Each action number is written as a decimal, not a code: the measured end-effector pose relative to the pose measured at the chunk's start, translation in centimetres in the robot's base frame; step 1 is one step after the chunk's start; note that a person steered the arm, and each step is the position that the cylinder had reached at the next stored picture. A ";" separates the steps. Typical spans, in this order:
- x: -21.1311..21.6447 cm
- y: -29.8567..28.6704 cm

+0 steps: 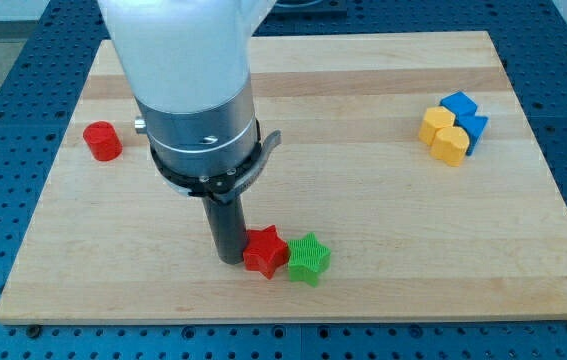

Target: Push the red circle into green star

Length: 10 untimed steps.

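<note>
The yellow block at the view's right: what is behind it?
Behind the yellow block a blue block stands, touching it. The yellow one covers the blue block's lower left part.

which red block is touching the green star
The red star, at the view's bottom beside my tip, touches the green star. The red circle sits alone far left.

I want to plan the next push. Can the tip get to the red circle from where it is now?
Probably yes. My tip sits at the red star, beside the green star. The red circle stands alone toward the view's upper left, with only bare board between.
</note>
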<state>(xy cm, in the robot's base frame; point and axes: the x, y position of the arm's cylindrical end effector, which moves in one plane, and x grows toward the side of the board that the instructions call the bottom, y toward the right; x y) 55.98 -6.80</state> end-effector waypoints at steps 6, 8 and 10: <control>-23.8 -18.3; -23.0 -23.7; -17.0 -21.1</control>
<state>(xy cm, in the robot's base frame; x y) 38.95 -27.87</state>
